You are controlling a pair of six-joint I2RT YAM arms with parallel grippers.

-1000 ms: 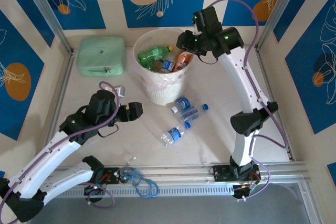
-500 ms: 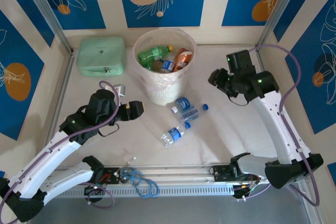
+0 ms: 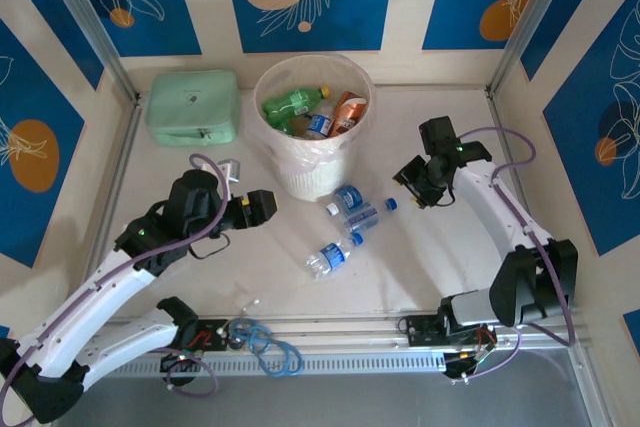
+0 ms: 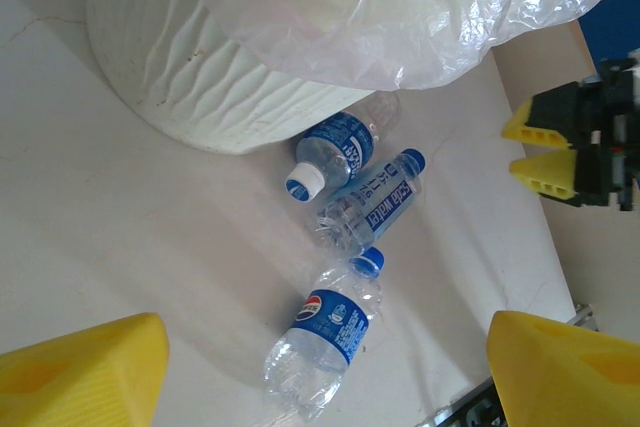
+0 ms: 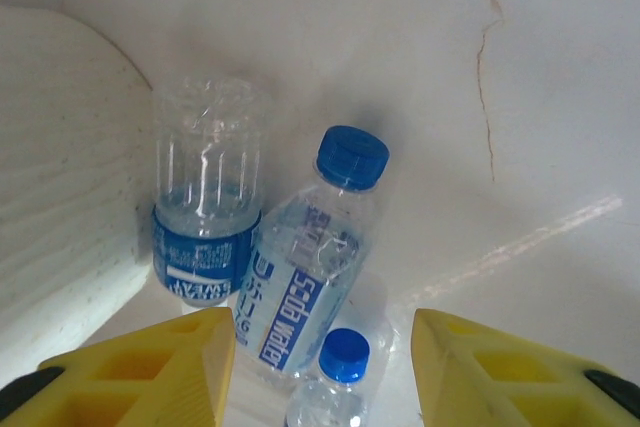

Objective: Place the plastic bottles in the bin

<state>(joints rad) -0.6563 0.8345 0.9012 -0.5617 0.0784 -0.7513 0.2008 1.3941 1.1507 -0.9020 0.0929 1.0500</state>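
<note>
Item one, my left gripper (image 3: pixel 258 207): pads spread wide, nothing held, hanging high over the table (image 3: pixel 250 267) and facing the loose bottles. Item two, my right gripper (image 3: pixel 410 183): pads apart with a clear gap, empty, aimed down at the same group from the other side. Item three, nearest loose bottle (image 4: pixel 325 332): clear, blue cap, lying on its side apart from the bin, blue label with a round red-white-blue Pepsi-style logo; walls look crumpled. Item four, middle bottle (image 5: pixel 300 287): clear, blue cap, on its side, label reads "Soda water". Item five, third bottle (image 5: pixel 205 197): clear, blue label, print too small for me to read, lying against the foot of the bin (image 3: pixel 310 172) and touching item four. All three look empty, so I judge them very light, thin-walled, slick and apt to roll or buckle; best taken across the labelled waist, gently, jaws square to the long axis. Item six, the bin: white ribbed wall, loose plastic liner, already holding a green bottle (image 3: pixel 290 104) and orange- and blue-labelled ones.
</note>
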